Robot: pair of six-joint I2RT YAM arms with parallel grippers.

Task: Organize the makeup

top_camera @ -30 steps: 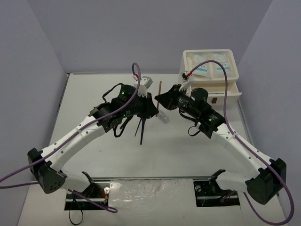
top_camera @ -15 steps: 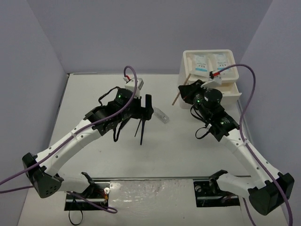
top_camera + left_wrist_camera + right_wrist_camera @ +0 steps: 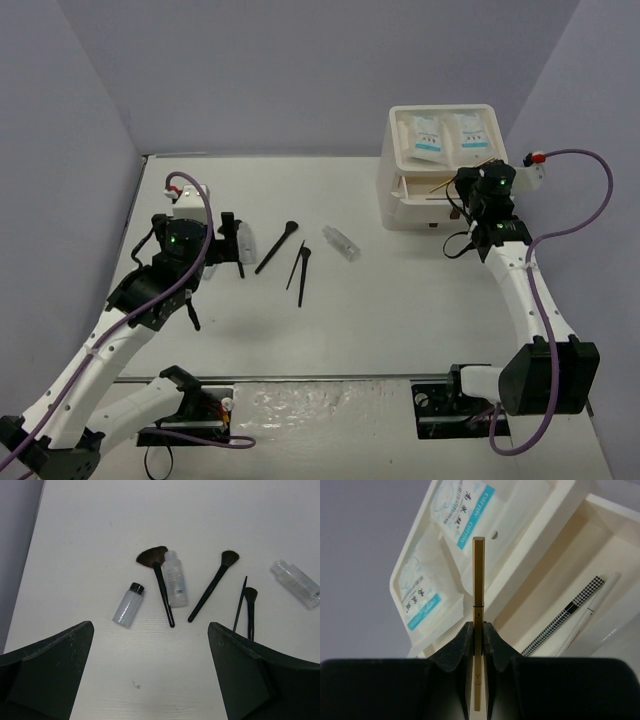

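Pinches a slim, square-edged wooden stick (image 3: 478,570) in right gripper (image 3: 478,628); holds left gripper (image 3: 150,630) spread above black bristly brushes (image 3: 160,585), clear vials (image 3: 128,606).

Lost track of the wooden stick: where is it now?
The wooden stick is pinched in the right gripper, far right in the top view, beside the white drawer box.

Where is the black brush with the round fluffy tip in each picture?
Top external: the round-tipped brush lies slanted, left of centre, fluffy tip pointing up and right.
Left wrist: a little right of the middle, in the upper half, slanted the same way.
Right wrist: not in it.
Shared landmark: the clear vial lying to the brush's right in both the top and the left wrist views.
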